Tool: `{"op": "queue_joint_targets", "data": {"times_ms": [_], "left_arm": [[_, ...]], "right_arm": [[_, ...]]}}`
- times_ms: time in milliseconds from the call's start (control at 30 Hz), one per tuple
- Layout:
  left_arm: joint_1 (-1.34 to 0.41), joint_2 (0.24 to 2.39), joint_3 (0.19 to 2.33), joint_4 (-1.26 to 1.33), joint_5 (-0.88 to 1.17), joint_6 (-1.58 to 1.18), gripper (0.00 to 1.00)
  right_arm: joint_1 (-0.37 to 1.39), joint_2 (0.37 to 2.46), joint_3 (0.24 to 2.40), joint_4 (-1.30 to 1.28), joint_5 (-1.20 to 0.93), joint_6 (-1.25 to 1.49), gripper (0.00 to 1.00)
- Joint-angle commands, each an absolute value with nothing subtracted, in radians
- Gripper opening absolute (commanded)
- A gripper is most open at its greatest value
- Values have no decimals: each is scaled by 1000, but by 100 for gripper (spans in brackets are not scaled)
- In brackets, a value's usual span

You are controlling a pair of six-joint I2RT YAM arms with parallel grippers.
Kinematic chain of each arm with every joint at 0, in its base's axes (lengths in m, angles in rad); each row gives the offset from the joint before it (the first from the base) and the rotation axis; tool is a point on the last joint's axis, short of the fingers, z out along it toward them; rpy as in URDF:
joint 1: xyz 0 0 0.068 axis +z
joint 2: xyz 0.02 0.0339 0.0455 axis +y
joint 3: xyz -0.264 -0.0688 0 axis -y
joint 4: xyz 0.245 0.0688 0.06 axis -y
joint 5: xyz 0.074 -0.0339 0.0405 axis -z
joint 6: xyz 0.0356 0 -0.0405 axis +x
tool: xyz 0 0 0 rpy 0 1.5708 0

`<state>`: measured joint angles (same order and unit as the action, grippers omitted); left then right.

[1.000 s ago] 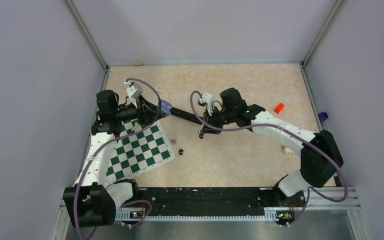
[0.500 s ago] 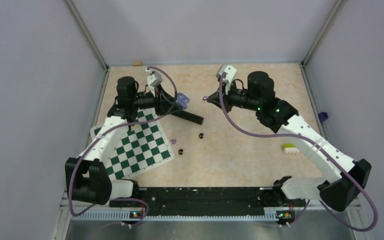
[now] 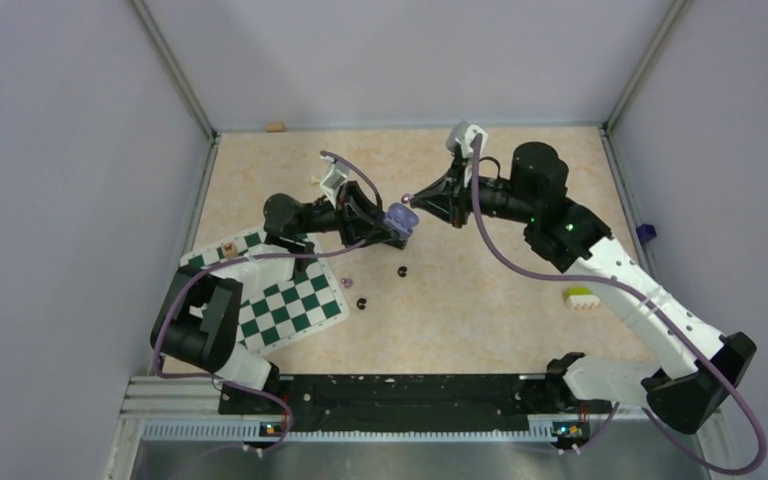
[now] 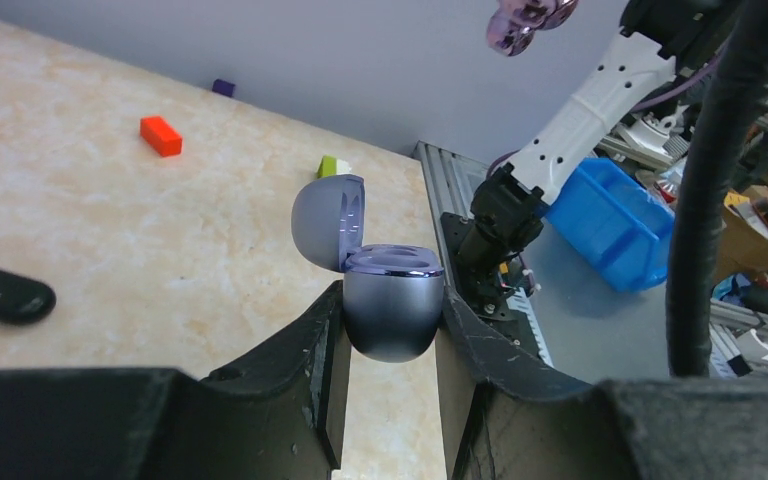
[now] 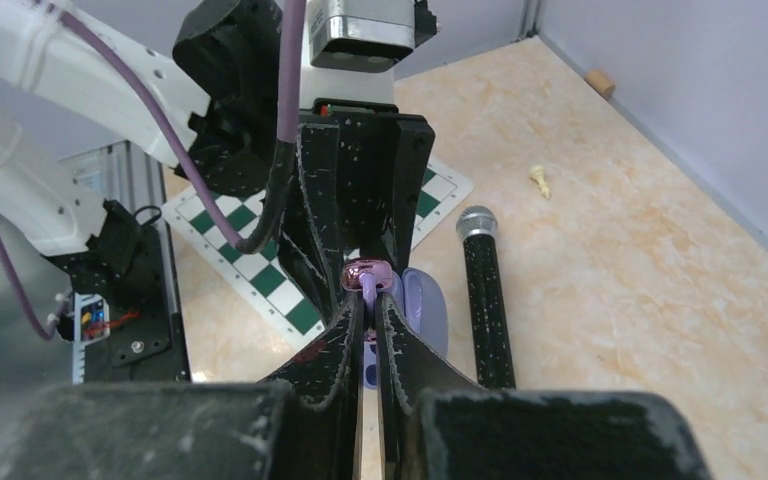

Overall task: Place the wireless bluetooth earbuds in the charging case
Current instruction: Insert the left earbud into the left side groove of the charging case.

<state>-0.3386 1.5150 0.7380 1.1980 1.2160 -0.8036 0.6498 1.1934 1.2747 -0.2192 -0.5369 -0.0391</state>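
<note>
The left gripper [image 4: 392, 302] is clamped on the charging case [image 4: 392, 330], one finger pressed to each side of its rounded lavender body. The case sits upright between the fingertips with its lid [image 4: 325, 220] flipped open and standing up beyond them.

The right gripper [image 5: 372, 290] faces the left one, tip toward tip. Its fingers are nearly pressed together and pinch a pale purple earbud [image 5: 368, 272] at their very ends. From the left wrist, that earbud hangs above the open case and off to one side, clearly apart from it. From the right wrist, the open lid shows just past the right fingertips.

On the table [image 3: 480, 320], below the left gripper's tips and toward the arm bases, lie a second purple earbud [image 3: 345, 283] at the edge of the chessboard [image 3: 295, 300] and two black earbuds [image 3: 401, 270], well apart from both grippers.

A black microphone [image 5: 487, 300] lies on the table under the left gripper's tips. A small cream chess piece [image 5: 539, 180] lies beyond them. A green and yellow block [image 3: 580, 297] sits beside the right arm, far behind its gripper.
</note>
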Motion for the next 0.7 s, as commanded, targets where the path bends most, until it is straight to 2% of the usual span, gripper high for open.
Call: {"op": "queue_joint_targets", "data": {"times_ms": [0, 200, 667], "left_arm": [[-362, 1491, 721, 1431, 1229, -856, 0], [-385, 1457, 683, 1382, 1240, -758, 0], [-409, 1431, 660, 1394, 1306, -722, 0]], "right_arm": [[629, 1098, 1235, -145, -611, 20, 3], [618, 1073, 1171, -112, -693, 23, 4], [618, 1107, 1110, -48, -776, 43, 6]]}}
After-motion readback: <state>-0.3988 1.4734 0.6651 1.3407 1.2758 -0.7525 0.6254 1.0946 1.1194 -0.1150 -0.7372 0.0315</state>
